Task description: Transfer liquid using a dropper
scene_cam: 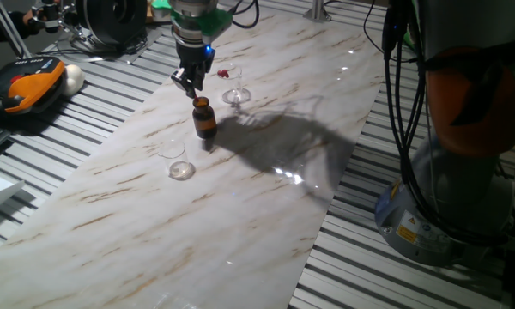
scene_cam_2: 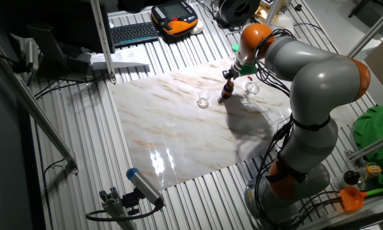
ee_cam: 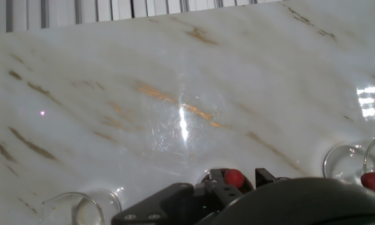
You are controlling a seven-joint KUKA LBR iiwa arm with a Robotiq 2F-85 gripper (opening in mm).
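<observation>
Item 1. Near glass [scene_cam: 177, 160]: clear, upright on the counter [scene_cam: 266, 215], nearest the camera in one fixed view, apart from the bottle and toward the counter's left edge; contents not discernible.

Item 2. Bottle [scene_cam: 204, 118]: brown, upright, between the 2 glasses (also seen at [scene_cam_2: 226, 91] in the other fixed view). A dropper with a red bulb sits in its neck.

Item 3. Hand [scene_cam: 189, 81]: poised directly above the bottle's top, fingers pointing down. The fingers are partly open; the hand view shows only dark hardware and a small red part low in frame.

Item 4. Far glass [scene_cam: 233, 84]: clear, upright, just behind the bottle; something red shows near its rim.

Step in hand, as judged: the approach to the bottle's top to take the dropper. The next move would call for a straight descent centred over the neck, a light pinch, and a vertical lift so the bottle stays upright.
</observation>
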